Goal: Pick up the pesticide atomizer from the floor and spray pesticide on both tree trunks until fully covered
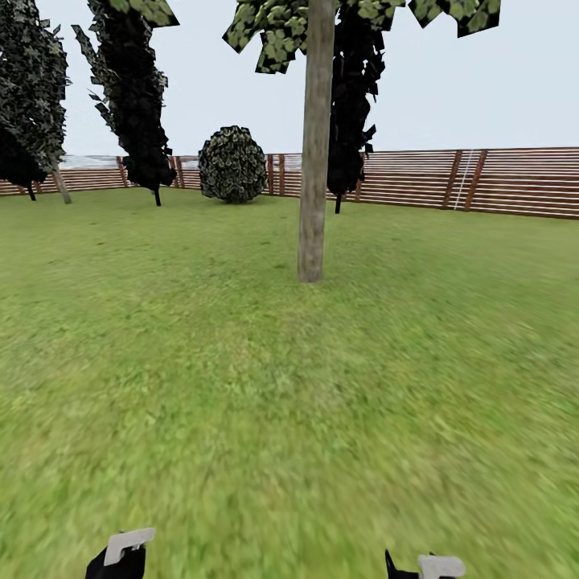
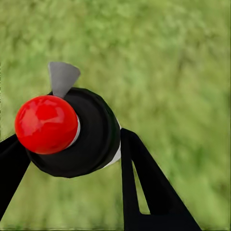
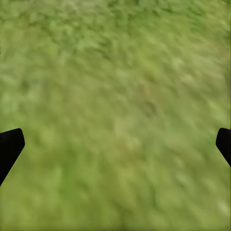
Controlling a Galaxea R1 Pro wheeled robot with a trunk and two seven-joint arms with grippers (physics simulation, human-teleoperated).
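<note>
Left fingers (image 2: 72, 159): pinching the atomizer (image 2: 72, 132); its red knob sits right between them.
Right fingers (image 3: 115, 144): spread wide over grass (image 3: 115, 72).
Tree trunk (image 1: 315, 145): far ahead of both.

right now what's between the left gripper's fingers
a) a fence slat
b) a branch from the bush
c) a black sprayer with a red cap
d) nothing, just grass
c: in the left wrist view the left gripper has its black fingers on either side of the black atomizer, whose red cap faces the camera.
</note>
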